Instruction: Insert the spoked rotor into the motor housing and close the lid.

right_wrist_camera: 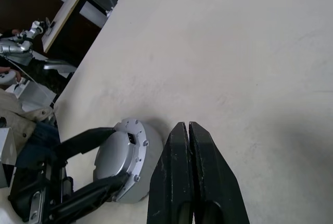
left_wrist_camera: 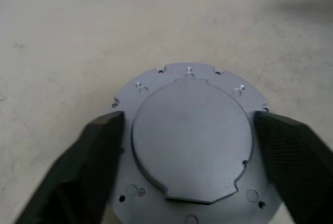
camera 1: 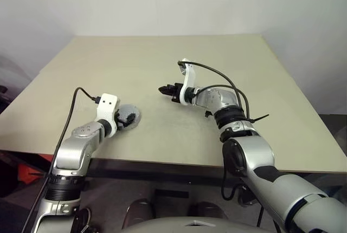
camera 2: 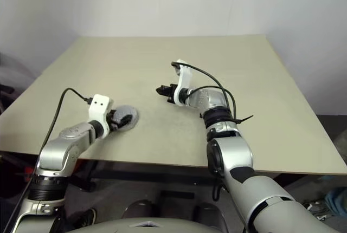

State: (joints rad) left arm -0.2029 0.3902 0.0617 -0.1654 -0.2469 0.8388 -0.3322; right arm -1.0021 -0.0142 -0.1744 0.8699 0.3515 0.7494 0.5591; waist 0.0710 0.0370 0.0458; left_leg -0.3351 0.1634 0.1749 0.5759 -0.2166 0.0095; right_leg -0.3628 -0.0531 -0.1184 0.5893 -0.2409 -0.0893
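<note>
The motor housing sits near the table's front left as a round silver-grey unit. Its top is a flat grey disc, the lid, with small holes around the rim and a raised round centre. The spoked rotor is hidden. My left gripper is open, its black fingers standing on either side of the unit with a gap to the raised centre. The right wrist view shows the same unit between those fingers. My right gripper is shut on nothing and hovers over the table's middle, pointing left.
The beige table stretches to a white wall behind. Its front edge runs just below the left hand. Past the table's left edge, cluttered equipment stands on the floor.
</note>
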